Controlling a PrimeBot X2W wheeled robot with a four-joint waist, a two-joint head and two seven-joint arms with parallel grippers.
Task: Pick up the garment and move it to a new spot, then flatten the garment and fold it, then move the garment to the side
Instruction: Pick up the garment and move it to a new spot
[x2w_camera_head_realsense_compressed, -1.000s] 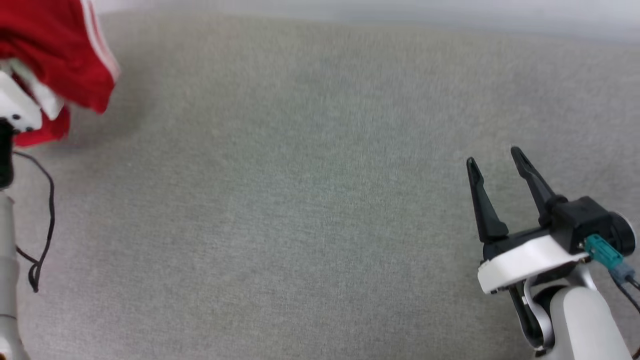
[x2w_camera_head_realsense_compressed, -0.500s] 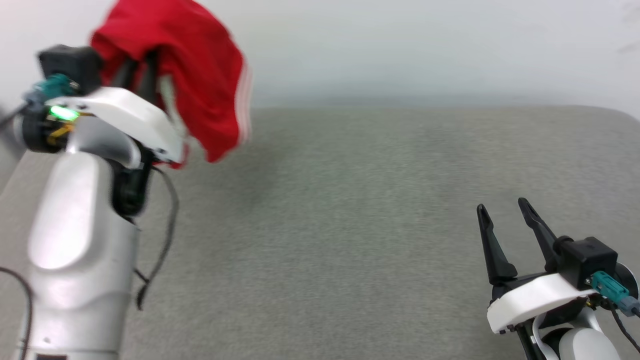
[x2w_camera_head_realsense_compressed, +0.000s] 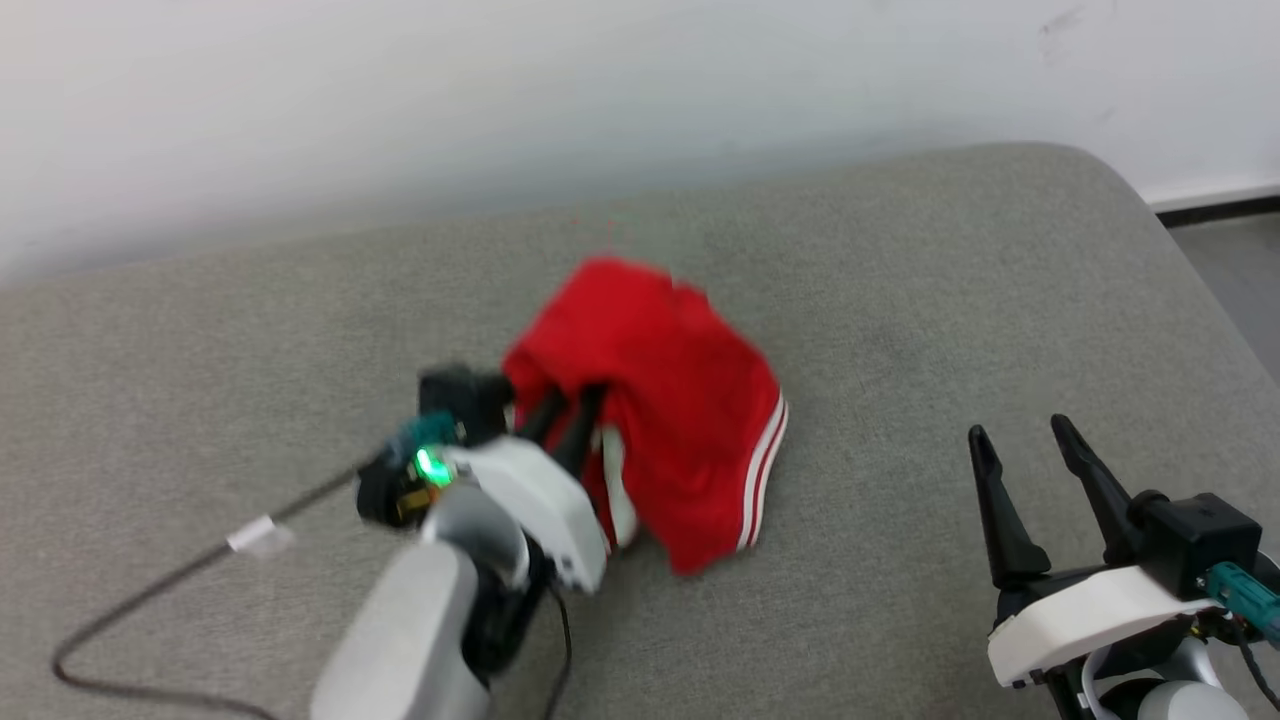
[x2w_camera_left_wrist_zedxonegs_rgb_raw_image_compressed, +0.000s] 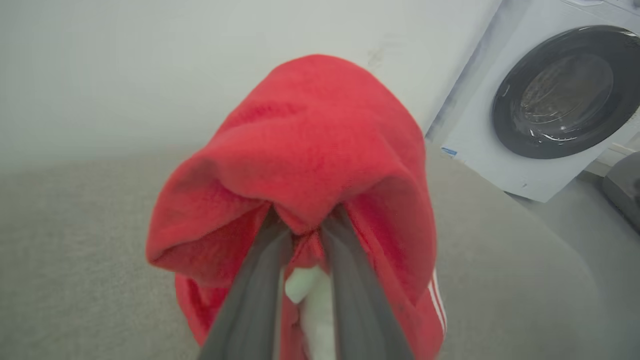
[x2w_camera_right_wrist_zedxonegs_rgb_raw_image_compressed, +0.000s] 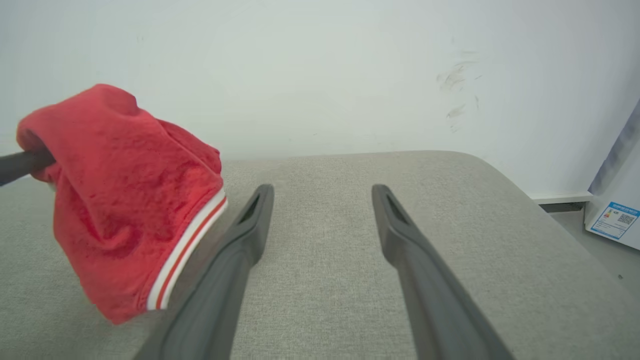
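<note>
- The left pincer (x2w_camera_head_realsense_compressed: 565, 410) is over the middle of the grey fabric-covered tabletop (x2w_camera_head_realsense_compressed: 900, 250). Its two dark fingers (x2w_camera_left_wrist_zedxonegs_rgb_raw_image_compressed: 260, 280) are drawn narrow and clamped on a pinch of red cloth.
- The garment (x2w_camera_head_realsense_compressed: 680, 400) hangs from that grip as a bunched hood over the fingertips. It sits around the tabletop's middle, somewhat toward the far edge by the wall. The white-and-red striped trim dangles on the side facing the right edge.
- In the right wrist view the garment (x2w_camera_right_wrist_zedxonegs_rgb_raw_image_compressed: 120, 200) droops low over the tabletop. I cannot tell whether its lowest fold touches the cloth surface.
- The right pincer (x2w_camera_head_realsense_compressed: 1018, 427) is near the near-right corner, well apart from the garment. Its fingers are spread wide with nothing between them.
- Progress, as I judge it: the pick-up is done and the carry to a new spot is under way or close to its end, with the garment not yet let go.
- Left to do: set the garment down, spread it flat (likely with both arms, since it is crumpled), fold it, and shift it to the side. That is most of the task.
</note>
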